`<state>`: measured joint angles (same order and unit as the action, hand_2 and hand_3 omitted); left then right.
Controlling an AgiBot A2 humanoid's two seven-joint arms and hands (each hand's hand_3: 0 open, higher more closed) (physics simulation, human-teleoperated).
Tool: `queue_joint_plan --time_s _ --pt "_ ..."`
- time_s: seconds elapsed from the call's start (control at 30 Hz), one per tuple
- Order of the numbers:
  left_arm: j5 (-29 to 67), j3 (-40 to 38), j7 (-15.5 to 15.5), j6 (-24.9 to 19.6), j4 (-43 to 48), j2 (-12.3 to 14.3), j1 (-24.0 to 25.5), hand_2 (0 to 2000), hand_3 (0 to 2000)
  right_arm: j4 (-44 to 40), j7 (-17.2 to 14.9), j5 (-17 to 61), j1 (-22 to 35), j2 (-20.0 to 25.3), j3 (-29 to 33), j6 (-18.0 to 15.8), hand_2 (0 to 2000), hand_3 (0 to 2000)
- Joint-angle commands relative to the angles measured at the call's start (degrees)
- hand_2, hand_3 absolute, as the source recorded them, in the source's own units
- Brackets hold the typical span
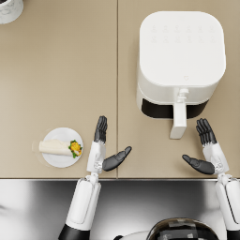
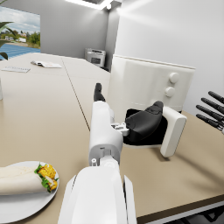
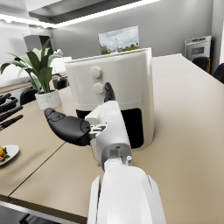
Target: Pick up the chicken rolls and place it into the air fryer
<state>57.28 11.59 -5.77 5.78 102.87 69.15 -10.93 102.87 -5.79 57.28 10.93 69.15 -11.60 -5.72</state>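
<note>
- The bench (image 1: 56,70) is a matt tan surface, flat and smooth, with a thin seam running away from me between two panels; its near edge meets a band of brushed grey metal.
- The fryer (image 1: 180,61) is a glossy white box with rounded corners; its white handle (image 1: 178,120) juts toward me over a dark drawer opening, and the right wrist view shows two round knobs (image 3: 96,80) on its front.
- The roll (image 1: 57,148) is a pale, soft-looking wrap, cylinder-shaped, with yellow filling and green leaf at the end facing my left hand; it lies flat on a small round white plate (image 1: 61,161) at the bench's near left part.
- My left hand (image 1: 104,149) is released, dark fingers (image 1: 101,128) straight and thumb spread toward the middle, holding nothing; it sits just beside the plate, on the fryer side, not touching the roll.
- My right hand (image 1: 206,151) is likewise released and empty, fingers spread, near the fryer handle and well apart from the roll.
- A potted plant (image 3: 37,72) with long green leaves stands to the left of the fryer; its white round pot (image 1: 9,9) sits at the far left corner.
</note>
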Motion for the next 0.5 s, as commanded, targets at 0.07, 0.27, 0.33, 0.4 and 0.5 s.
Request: queue_joint_plan --time_s 0.07,0.27,0.33,0.4,0.5 --pt "0.00 0.00 0.00 0.00 0.00 0.00 0.00 0 0 0.00 0.00 0.00 0.00 0.00 0.00 0.00 0 0" --pt "0.00 0.00 0.00 0.00 0.00 0.00 0.00 0 0 0.00 0.00 0.00 0.00 0.00 0.00 0.00 0 0" --pt "0.00 0.00 0.00 0.00 0.00 0.00 0.00 0 0 0.00 0.00 0.00 0.00 0.00 0.00 0.00 0 0" --pt "0.00 0.00 0.00 0.00 0.00 0.00 0.00 0 0 0.00 0.00 0.00 0.00 0.00 0.00 0.00 0 0" --pt "0.00 0.00 0.00 0.00 0.00 0.00 0.00 0 0 0.00 0.00 0.00 0.00 0.00 0.00 0.00 0 0"
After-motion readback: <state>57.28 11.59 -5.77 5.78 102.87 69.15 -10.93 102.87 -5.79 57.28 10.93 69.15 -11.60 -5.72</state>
